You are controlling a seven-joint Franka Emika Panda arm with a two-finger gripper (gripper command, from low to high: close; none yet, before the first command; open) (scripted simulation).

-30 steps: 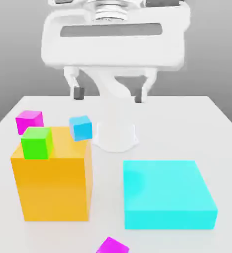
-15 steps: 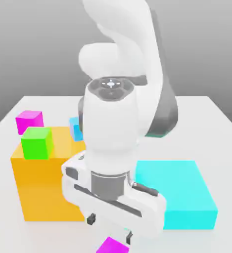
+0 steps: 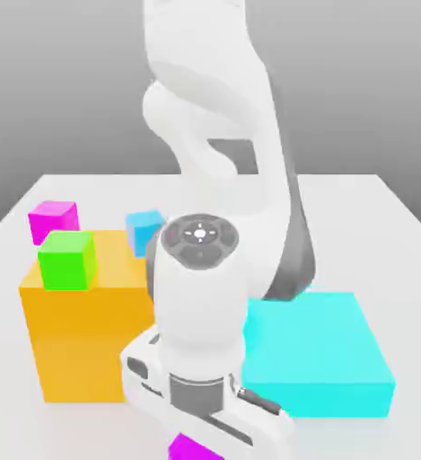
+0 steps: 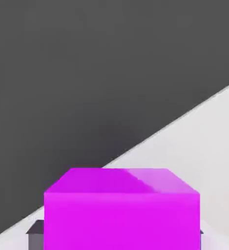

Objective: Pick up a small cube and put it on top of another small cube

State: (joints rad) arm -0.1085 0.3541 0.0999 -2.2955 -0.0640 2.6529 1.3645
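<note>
A small magenta cube lies at the table's front edge, mostly covered by my hand in the exterior view. My gripper is lowered straight over it. In the hand view the same small cube sits between my grey fingers, which press against its two sides, so the gripper is shut on it. The other small magenta cube rests on top of the orange block, at its back left corner, far from the gripper.
A tall orange block carries a small green cube on its top. A small light-blue cube stands on the block too, at its back right. A wide, flat cyan block lies on the exterior view's right. The white table ends close to the held cube.
The arm swung from the back down to the front cube. Over the last half second the hand sank lower over it and the fingers closed on its sides.
</note>
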